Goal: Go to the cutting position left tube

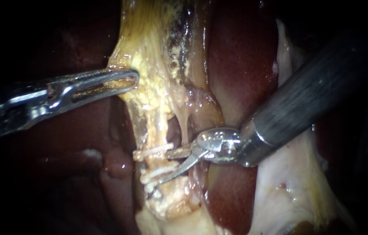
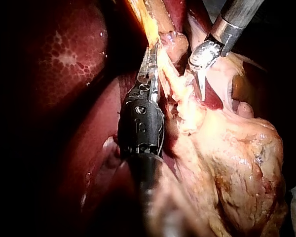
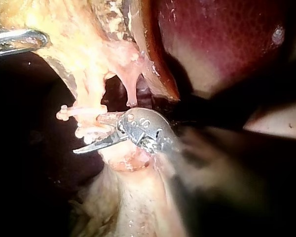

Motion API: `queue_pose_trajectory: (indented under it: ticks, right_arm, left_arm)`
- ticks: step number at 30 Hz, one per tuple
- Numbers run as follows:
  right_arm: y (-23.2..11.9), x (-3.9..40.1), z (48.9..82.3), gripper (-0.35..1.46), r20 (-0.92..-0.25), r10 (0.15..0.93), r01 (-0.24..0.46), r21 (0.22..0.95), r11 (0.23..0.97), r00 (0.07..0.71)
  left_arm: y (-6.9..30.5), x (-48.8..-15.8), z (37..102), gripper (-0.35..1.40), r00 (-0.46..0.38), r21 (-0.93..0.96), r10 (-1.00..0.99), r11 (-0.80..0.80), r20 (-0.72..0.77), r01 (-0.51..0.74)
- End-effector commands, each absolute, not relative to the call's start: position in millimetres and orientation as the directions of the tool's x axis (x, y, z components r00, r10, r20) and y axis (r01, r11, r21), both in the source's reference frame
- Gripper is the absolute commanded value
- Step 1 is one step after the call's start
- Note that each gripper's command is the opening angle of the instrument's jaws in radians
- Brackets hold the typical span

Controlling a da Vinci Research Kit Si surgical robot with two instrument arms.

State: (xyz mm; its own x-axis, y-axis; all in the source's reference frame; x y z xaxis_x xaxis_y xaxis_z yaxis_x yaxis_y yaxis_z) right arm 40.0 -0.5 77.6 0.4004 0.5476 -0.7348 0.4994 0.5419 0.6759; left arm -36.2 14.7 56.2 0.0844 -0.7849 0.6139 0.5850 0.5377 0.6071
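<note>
The left tube is a yellowish strand running down the middle, crossed by white clips and lower clips. My right instrument comes in from the upper right, its two thin blades open. The upper blade lies by the upper clip and the lower blade slants across the lower clips, with the tube between them. The right wrist view shows the same spread blades beside the clips. My left instrument is shut on the yellow gallbladder tissue above, holding it taut; the left wrist view shows this grip.
A thinner right tube runs just right of the left tube, with a dark window between them. Dark red liver lies behind and to the right. Pale tissue sits under the right shaft. Lumpy yellow fat lies beside the left instrument.
</note>
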Motion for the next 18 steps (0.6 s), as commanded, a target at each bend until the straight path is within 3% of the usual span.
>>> queue_pose_trajectory:
  ticks: [1, 9, 18]
  right_arm:
    - [-0.5, 40.2, 77.6, 1.28, -0.733, 0.552, 0.497, 0.677, 0.542, 0.398]
    - [-0.2, 41.9, 77.9, 1.26, -0.686, 0.608, 0.478, 0.722, 0.501, 0.4]
    - [-0.2, 43.1, 78.0, 1.18, -0.553, 0.699, 0.438, 0.821, 0.366, 0.453]
  left_arm:
    - [14.7, -36.3, 56.2, -0.35, 0.084, 0.607, -0.785, 0.538, 0.614, 0.585]
    - [14.4, -37.0, 56.6, -0.35, 0.083, 0.603, -0.783, 0.537, 0.616, 0.589]
    - [14.3, -37.4, 56.9, -0.35, 0.082, 0.602, -0.782, 0.537, 0.617, 0.591]
